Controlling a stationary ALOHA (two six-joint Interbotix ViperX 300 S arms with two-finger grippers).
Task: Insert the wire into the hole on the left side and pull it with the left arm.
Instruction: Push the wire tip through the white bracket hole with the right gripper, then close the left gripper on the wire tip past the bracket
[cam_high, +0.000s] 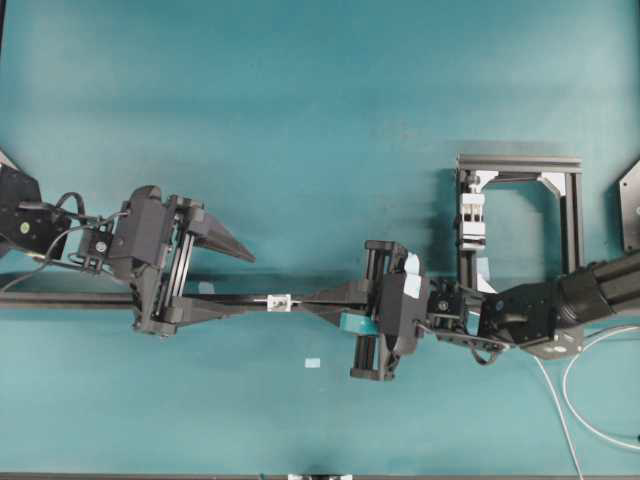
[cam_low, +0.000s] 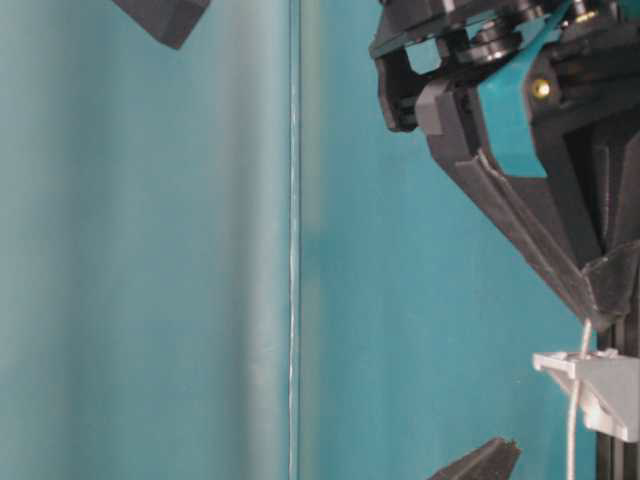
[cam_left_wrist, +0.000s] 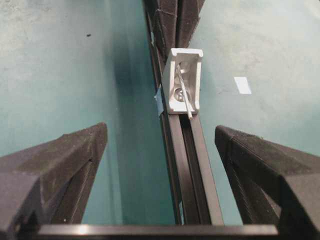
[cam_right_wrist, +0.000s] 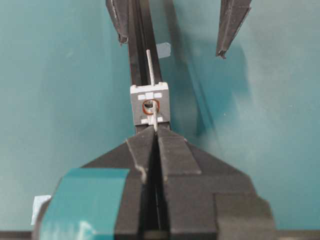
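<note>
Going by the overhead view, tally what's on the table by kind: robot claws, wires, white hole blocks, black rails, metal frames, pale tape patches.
Robot claws: 2, left claw, right claw
Wires: 1, wire
White hole blocks: 1, hole block
Black rails: 1, rail
Metal frames: 1, frame
Pale tape patches: at least 2, tape patches
Total: at least 8

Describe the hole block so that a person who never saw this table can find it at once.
Find the long black rail lying across the teal table. The small white block sits on it, between the open left gripper and the shut right gripper. Unlike the flat tape rectangles nearby, it stands up, has a dark round opening, and the wire passes through it.
</note>
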